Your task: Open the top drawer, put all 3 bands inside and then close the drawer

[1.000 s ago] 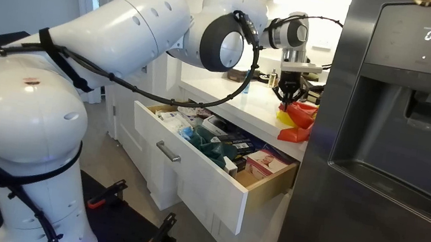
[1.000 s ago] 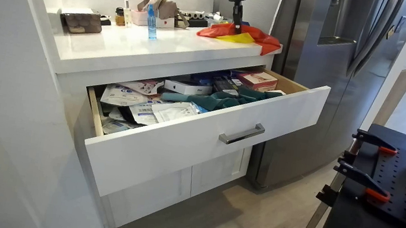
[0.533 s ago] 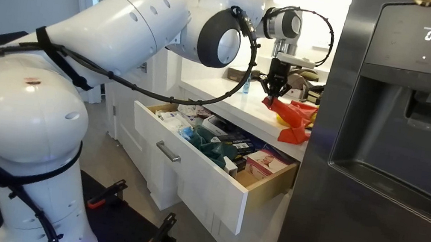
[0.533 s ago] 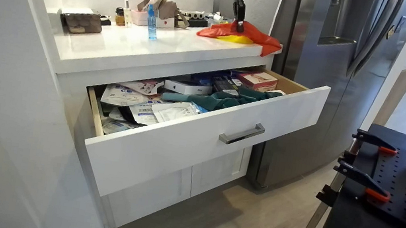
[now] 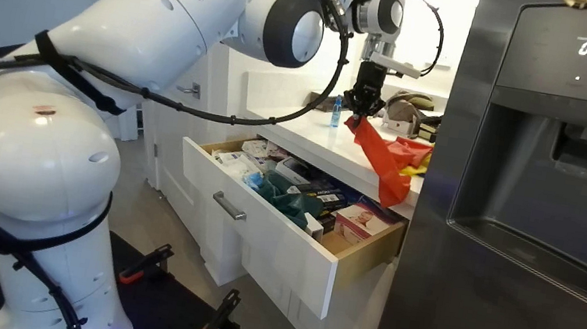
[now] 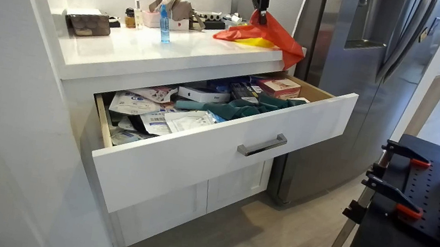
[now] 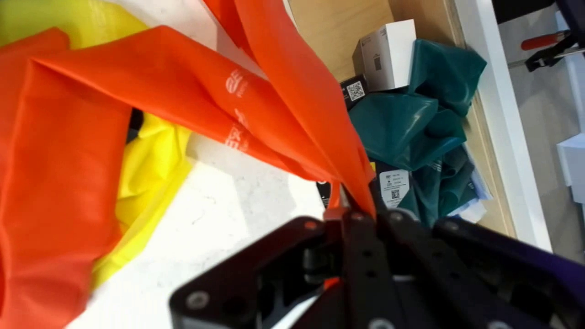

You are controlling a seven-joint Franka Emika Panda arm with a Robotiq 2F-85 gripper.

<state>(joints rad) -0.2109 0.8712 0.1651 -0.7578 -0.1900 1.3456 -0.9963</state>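
The top drawer (image 5: 261,221) stands pulled open in both exterior views (image 6: 197,159); its rim (image 7: 507,119) is at the right of the wrist view. My gripper (image 5: 358,117) is shut on a red-orange band (image 5: 377,154), lifted above the counter near the fridge. The gripper also shows in an exterior view (image 6: 260,19) and in the wrist view (image 7: 358,212). The band (image 7: 311,119) hangs from the fingertips, its lower end over the counter edge. More red-orange material lies on the counter; I cannot tell whether it is a separate band. A yellow band (image 7: 151,169) lies there, partly covered.
The drawer holds a dark green strip (image 6: 235,109), boxes (image 6: 280,87) and packets (image 6: 155,120). A blue bottle (image 6: 164,26), bag and small items stand on the counter (image 6: 122,45). The fridge (image 5: 482,312) stands close beside the drawer's end.
My gripper has moved up and away from the fridge side, pulling the red-orange band up off the pile. Its lower end now hangs further over the counter edge. The drawer has not moved.
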